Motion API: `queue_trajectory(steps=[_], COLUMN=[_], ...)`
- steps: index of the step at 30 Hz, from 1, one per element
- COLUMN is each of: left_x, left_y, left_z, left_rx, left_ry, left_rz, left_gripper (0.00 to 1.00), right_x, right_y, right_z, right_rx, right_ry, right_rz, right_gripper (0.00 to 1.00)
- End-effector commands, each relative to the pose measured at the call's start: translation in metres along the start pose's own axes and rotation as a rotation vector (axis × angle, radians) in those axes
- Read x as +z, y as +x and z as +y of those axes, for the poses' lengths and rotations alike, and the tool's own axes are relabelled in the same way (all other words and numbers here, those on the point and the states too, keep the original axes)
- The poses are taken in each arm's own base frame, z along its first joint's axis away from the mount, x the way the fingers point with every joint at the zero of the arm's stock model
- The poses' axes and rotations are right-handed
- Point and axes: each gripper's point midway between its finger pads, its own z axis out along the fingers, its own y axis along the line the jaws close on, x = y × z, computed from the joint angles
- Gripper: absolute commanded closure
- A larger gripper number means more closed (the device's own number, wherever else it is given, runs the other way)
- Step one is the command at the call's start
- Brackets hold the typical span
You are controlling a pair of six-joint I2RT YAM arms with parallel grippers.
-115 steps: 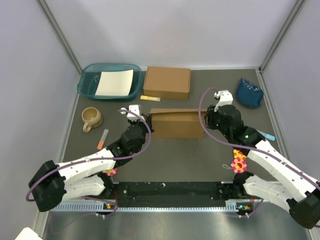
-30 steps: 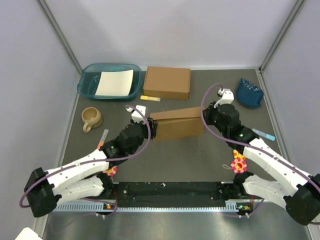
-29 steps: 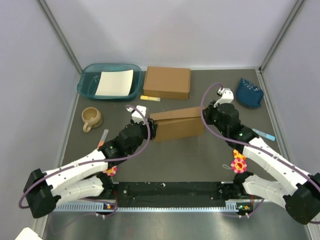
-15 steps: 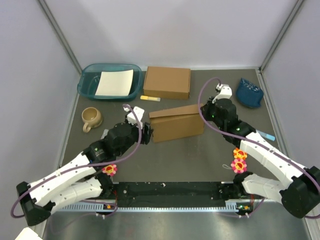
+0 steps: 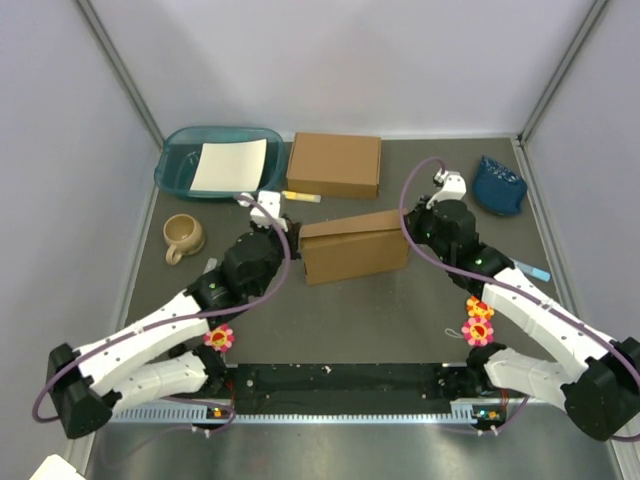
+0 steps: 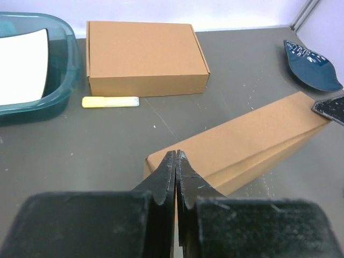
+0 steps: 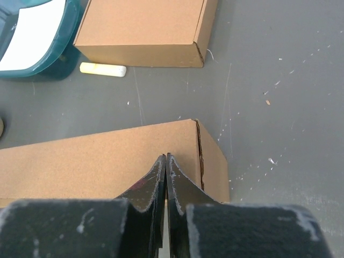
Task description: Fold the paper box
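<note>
The paper box [image 5: 355, 250] is a brown cardboard box, its lid not fully shut, in mid-table, slightly skewed with its right end farther back. It also shows in the left wrist view [image 6: 252, 134] and the right wrist view [image 7: 97, 158]. My left gripper [image 5: 293, 232] is shut and empty, its tips [image 6: 176, 153] at the box's left top corner. My right gripper [image 5: 408, 228] is shut and empty, its tips [image 7: 166, 156] over the box's top near the right end. I cannot tell whether the tips touch the cardboard.
The twin brown box [image 5: 335, 165] lies behind, with a yellow stick [image 5: 300, 197] in front of it. The teal tray [image 5: 175, 170] holding white paper [image 5: 230, 165] is back left. A mug [image 5: 183, 236] sits left, a blue dish [image 5: 498, 185] back right, a blue pen [image 5: 537, 271] right.
The box has turned a little, its right end swinging back. My left gripper moved from the box's left front face up to its left top corner. My right gripper shifted slightly.
</note>
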Motion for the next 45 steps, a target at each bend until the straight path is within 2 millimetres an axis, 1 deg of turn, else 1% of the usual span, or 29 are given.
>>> queue_trajectory(steps=[1,3,5,8,9,11,12,14,15,16,17,18,20,22,23,24,27,28,29,31,34,35,36,37,38,40,41,44,45], left_x=[0.027,0.035,0.044,0.049,0.048,0.044,0.039,0.036,0.032,0.031,0.030,0.031,0.028,0.026,0.026,0.023,0.018,0.017,0.017,0.020,0.024,0.023,0.023,0.023,0.020,0.017,0.014,0.009,0.008], left_y=[-0.049,-0.047,-0.029,0.015,0.043,0.075,0.102,0.126,0.143,0.147,0.146,0.137,0.098,0.045,0.030,-0.001,-0.035,-0.036,-0.036,-0.022,0.018,0.029,0.057,0.071,0.094,0.116,0.131,0.134,0.129], left_z=[-0.029,-0.036,-0.041,-0.038,-0.031,-0.026,-0.017,-0.010,-0.004,-0.002,0.000,-0.001,0.000,0.004,0.005,0.002,0.004,0.003,0.003,0.001,-0.003,-0.014,-0.013,-0.015,-0.016,-0.016,-0.011,-0.007,-0.004], left_rx=[-0.119,-0.123,-0.126,-0.136,-0.125,-0.161,-0.161,-0.190,-0.187,-0.197,-0.200,-0.211,-0.223,-0.236,-0.237,-0.257,-0.247,-0.246,-0.248,-0.259,-0.294,-0.302,-0.308,-0.317,-0.315,-0.329,-0.324,-0.324,-0.320], left_ry=[0.031,0.048,0.053,0.045,0.033,0.020,0.002,-0.014,-0.029,-0.033,-0.040,-0.038,-0.024,-0.035,-0.036,-0.017,-0.016,-0.015,-0.013,0.000,0.023,0.088,0.091,0.099,0.112,0.113,0.102,0.096,0.092], left_rz=[-0.145,-0.142,-0.106,-0.008,0.047,0.114,0.161,0.194,0.223,0.229,0.223,0.194,0.085,-0.028,-0.051,-0.104,-0.165,-0.165,-0.164,-0.133,-0.050,-0.015,0.049,0.087,0.141,0.192,0.220,0.214,0.194], left_gripper=[1.00,1.00,1.00,1.00,1.00,1.00,1.00,1.00,1.00,1.00,1.00,1.00,1.00,1.00,1.00,0.99,0.98,0.98,0.98,0.99,1.00,1.00,1.00,1.00,1.00,1.00,1.00,1.00,1.00], right_x=[-0.006,-0.006,-0.007,-0.009,-0.009,-0.010,-0.010,-0.011,-0.011,-0.012,-0.012,-0.012,-0.012,-0.013,-0.013,-0.013,-0.013,-0.012,-0.011,-0.010,-0.009,-0.009,-0.010,-0.010,-0.010,-0.011,-0.011,-0.013,-0.014], right_y=[0.066,0.068,0.070,0.073,0.074,0.077,0.078,0.080,0.080,0.081,0.081,0.080,0.080,0.078,0.078,0.077,0.077,0.078,0.079,0.080,0.082,0.083,0.084,0.085,0.085,0.087,0.088,0.090,0.089], right_z=[-0.026,-0.026,-0.027,-0.028,-0.028,-0.028,-0.028,-0.028,-0.029,-0.029,-0.029,-0.029,-0.028,-0.028,-0.027,-0.028,-0.028,-0.029,-0.028,-0.028,-0.027,-0.027,-0.027,-0.028,-0.028,-0.029,-0.030,-0.032,-0.032], right_rx=[-0.040,-0.040,-0.038,-0.037,-0.037,-0.036,-0.036,-0.036,-0.035,-0.038,-0.037,-0.036,-0.037,-0.035,-0.035,-0.037,-0.033,-0.033,-0.032,-0.030,-0.028,-0.027,-0.030,-0.029,-0.032,-0.032,-0.032,-0.035,-0.032], right_ry=[0.062,0.058,0.059,0.054,0.054,0.046,0.045,0.044,0.047,0.046,0.043,0.042,0.038,0.040,0.037,0.041,0.043,0.046,0.042,0.039,0.036,0.034,0.033,0.035,0.035,0.035,0.037,0.040,0.039], right_rz=[0.222,0.225,0.229,0.233,0.237,0.244,0.246,0.250,0.249,0.251,0.251,0.250,0.249,0.243,0.240,0.239,0.236,0.241,0.245,0.247,0.250,0.253,0.257,0.259,0.259,0.262,0.263,0.265,0.262], right_gripper=[1.00,1.00,1.00,1.00,1.00,1.00,1.00,1.00,1.00,1.00,1.00,1.00,1.00,1.00,1.00,1.00,1.00,1.00,1.00,1.00,1.00,1.00,1.00,1.00,1.00,1.00,1.00,1.00,1.00])
